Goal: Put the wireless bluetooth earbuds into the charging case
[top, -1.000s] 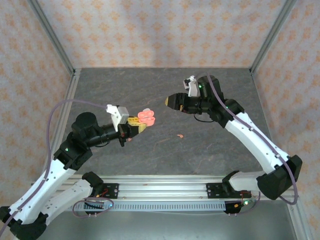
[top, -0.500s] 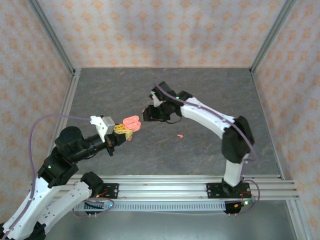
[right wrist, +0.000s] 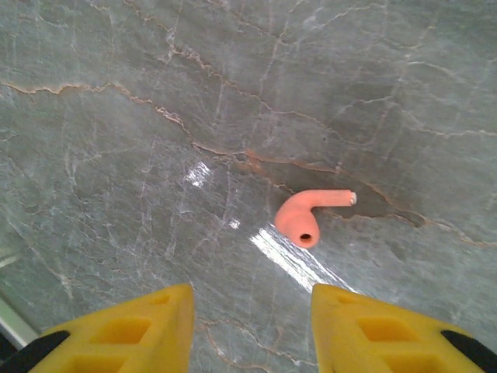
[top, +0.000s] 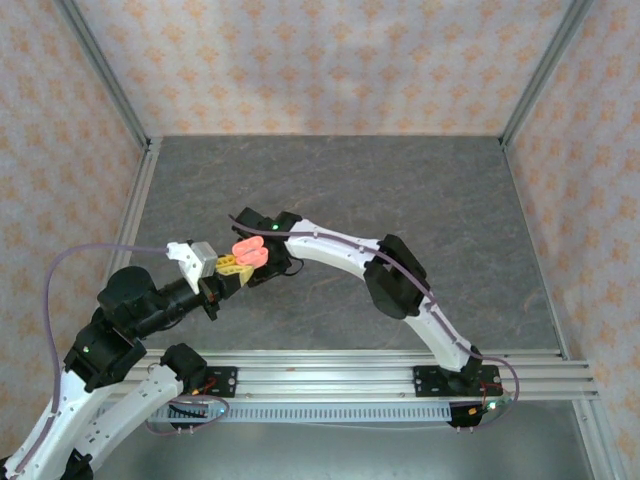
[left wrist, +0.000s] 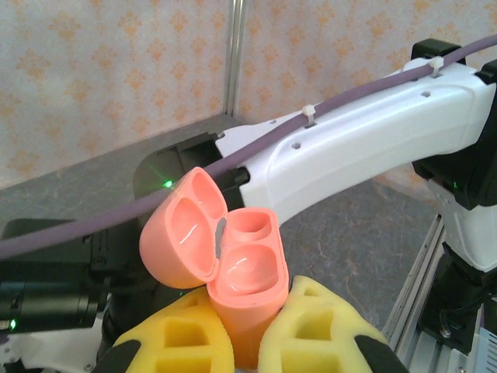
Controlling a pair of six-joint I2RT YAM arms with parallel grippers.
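A salmon-pink charging case [left wrist: 242, 276] stands upright between the yellow pads of my left gripper [left wrist: 245, 315], which is shut on its lower body. Its lid [left wrist: 182, 229] hangs open to the left, and both wells look empty. From above, the case [top: 248, 251] sits at the tip of the left gripper [top: 232, 266], with the right arm's wrist [top: 265, 232] close behind it. In the right wrist view, one salmon-pink earbud [right wrist: 304, 217] lies on the table ahead of my right gripper [right wrist: 252, 299]. That gripper is open, with only bare table between its fingers [right wrist: 155, 315].
The grey marbled table [top: 450, 200] is fenced by metal frame posts and patterned walls. The right arm's white links [top: 400, 285] stretch across the middle of the table toward the left. A purple cable [left wrist: 116, 214] runs along that arm, just behind the case.
The right arm has swung from the right side across to the left, ending beside the case. The left arm has drawn back to the left with the case. The right jaws have narrowed somewhat.
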